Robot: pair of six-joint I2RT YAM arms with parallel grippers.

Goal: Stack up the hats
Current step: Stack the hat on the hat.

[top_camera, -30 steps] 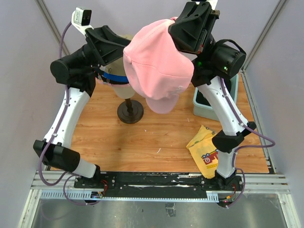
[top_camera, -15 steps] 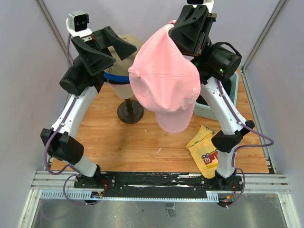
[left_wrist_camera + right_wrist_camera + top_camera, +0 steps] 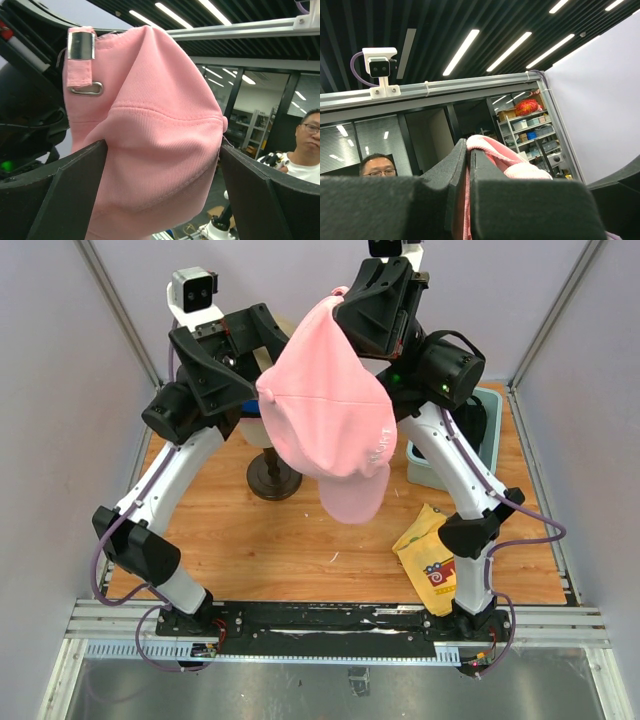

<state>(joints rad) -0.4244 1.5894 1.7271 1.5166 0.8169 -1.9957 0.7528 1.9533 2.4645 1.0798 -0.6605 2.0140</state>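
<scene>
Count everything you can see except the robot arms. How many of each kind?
Pink hat: 1
Yellow cloth: 1
Teal bin: 1
Mannequin head on its stand: 1
Tan hat on the stand: 1
Black item in the bin: 1
Total: 6
The arms may hide more hats.

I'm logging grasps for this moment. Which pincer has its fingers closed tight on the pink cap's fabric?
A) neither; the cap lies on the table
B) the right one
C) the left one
B: in the right wrist view the right pincer has its fingers pressed together on a fold of the pink cap, which hangs high above the table, while the left pincer stands wide open.
</scene>
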